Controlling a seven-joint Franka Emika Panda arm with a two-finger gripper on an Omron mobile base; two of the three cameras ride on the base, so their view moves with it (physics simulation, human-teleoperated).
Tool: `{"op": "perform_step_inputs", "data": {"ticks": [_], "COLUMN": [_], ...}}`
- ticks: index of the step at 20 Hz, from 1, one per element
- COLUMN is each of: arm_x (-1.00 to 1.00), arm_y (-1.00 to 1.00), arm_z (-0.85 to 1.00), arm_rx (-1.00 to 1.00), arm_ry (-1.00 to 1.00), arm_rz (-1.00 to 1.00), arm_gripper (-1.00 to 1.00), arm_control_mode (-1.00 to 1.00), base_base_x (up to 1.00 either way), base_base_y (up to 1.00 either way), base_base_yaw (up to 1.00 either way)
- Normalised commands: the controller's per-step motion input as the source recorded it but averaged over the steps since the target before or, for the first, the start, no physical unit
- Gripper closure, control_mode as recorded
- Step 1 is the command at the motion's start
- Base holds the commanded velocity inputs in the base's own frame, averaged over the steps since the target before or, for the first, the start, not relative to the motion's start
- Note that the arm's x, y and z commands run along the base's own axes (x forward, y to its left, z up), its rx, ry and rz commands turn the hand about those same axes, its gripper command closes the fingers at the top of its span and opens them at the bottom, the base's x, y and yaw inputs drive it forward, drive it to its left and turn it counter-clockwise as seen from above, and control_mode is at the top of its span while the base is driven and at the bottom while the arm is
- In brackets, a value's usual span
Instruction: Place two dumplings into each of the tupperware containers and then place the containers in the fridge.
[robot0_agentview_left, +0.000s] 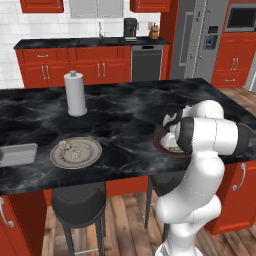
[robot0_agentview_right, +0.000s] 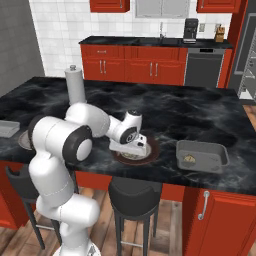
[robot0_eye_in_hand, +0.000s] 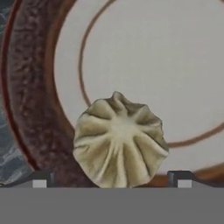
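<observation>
My gripper (robot0_eye_in_hand: 111, 181) hangs open just above a brown-rimmed plate (robot0_agentview_right: 150, 150) at the island's near edge. One pale pleated dumpling (robot0_eye_in_hand: 119, 142) lies on that plate between the two fingertips (robot0_eye_in_hand: 39, 180), untouched. The tupperware container (robot0_agentview_right: 201, 156) to the plate's right holds one dumpling (robot0_agentview_right: 189, 159). A second container (robot0_agentview_left: 17, 154) sits at the counter's far left. Beside it, a beige plate (robot0_agentview_left: 87, 155) carries two more dumplings (robot0_agentview_left: 64, 145). The grey fridge (robot0_agentview_left: 200, 40) stands across the kitchen at the back right.
A paper towel roll (robot0_agentview_left: 76, 93) stands upright on the island behind the beige plate. Two black stools (robot0_agentview_left: 79, 202) are tucked under the near edge. Red cabinets, a dishwasher (robot0_agentview_left: 146, 62) and a coffee machine (robot0_agentview_left: 130, 28) line the back wall.
</observation>
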Motion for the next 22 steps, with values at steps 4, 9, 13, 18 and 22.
{"op": "perform_step_inputs", "data": {"ticks": [4,9,13,18,22], "arm_x": [0.03,0.36,0.24,0.00,0.00], "arm_y": [0.00,0.00,0.00,0.00,0.00], "arm_z": [0.00,0.00,0.00,0.00,-0.01], "arm_rx": [0.00,0.00,0.00,0.00,0.00], "arm_ry": [0.00,0.00,0.00,0.03,0.02], "arm_rz": [0.00,0.00,0.01,0.01,0.00], "arm_gripper": [-1.00,-1.00,-1.00,-1.00,1.00], "arm_control_mode": [-1.00,-1.00,-1.00,-1.00,-1.00], "base_base_x": [0.00,0.00,0.00,0.00,0.00], "base_base_y": [0.00,0.00,0.00,0.00,0.00], "base_base_yaw": [0.00,0.00,0.00,0.00,0.00]}}
